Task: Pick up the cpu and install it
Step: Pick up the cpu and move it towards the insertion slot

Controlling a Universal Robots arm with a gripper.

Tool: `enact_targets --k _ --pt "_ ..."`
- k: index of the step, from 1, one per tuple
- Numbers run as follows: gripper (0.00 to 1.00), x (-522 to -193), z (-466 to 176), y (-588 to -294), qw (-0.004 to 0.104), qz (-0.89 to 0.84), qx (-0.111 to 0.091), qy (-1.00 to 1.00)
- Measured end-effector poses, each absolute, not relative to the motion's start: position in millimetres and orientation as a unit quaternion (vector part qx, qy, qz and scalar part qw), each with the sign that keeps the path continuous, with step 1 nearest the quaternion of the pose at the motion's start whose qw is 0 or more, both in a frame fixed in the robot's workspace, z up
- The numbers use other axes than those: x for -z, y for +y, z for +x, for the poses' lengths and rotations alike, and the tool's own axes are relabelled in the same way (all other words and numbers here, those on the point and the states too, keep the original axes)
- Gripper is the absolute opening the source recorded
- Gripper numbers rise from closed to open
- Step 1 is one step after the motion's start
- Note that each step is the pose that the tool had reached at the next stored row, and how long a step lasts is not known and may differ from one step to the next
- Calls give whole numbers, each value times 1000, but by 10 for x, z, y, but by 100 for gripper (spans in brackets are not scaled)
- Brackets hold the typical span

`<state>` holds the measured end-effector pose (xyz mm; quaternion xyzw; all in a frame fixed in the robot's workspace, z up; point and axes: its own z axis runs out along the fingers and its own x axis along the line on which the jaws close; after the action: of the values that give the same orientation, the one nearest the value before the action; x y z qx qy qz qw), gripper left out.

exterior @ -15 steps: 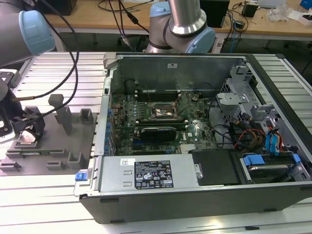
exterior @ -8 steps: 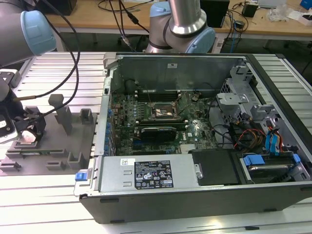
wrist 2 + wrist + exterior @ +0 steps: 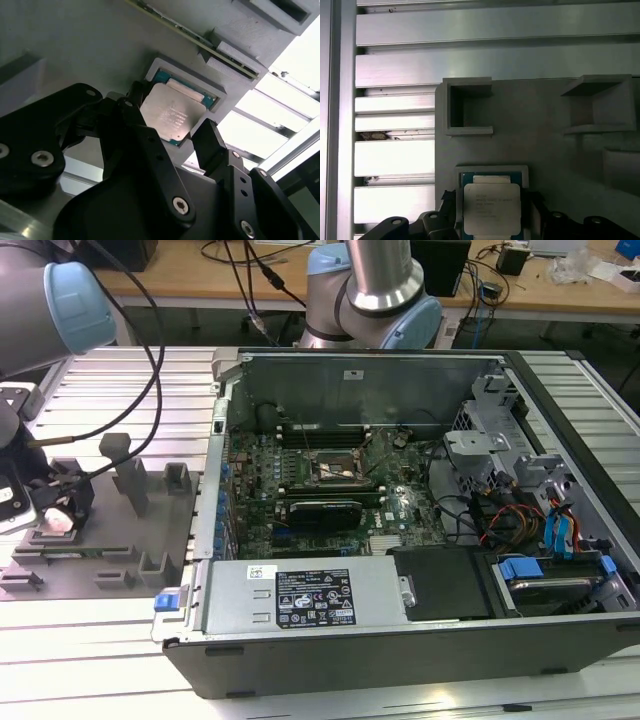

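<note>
Gray tray (image 3: 545,150): claw (image 3: 171,116) (spread) flanks cpu (image 3: 491,207).

Black gripper (image 3: 171,116), silver-blue arm (image 3: 380,270)

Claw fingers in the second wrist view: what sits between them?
The cpu lies between the claw fingers, in the gray tray pocket; both wrist views show it.
</note>
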<state>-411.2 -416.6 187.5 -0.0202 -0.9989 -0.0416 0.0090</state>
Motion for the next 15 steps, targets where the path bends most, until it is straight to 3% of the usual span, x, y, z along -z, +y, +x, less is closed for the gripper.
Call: enact_targets --k 13,15 --pt "66 -1876 -4092 -4166 10 -20 37 -999" --pt "58 -1876 -4092 -4167 10 -20 37 -999"
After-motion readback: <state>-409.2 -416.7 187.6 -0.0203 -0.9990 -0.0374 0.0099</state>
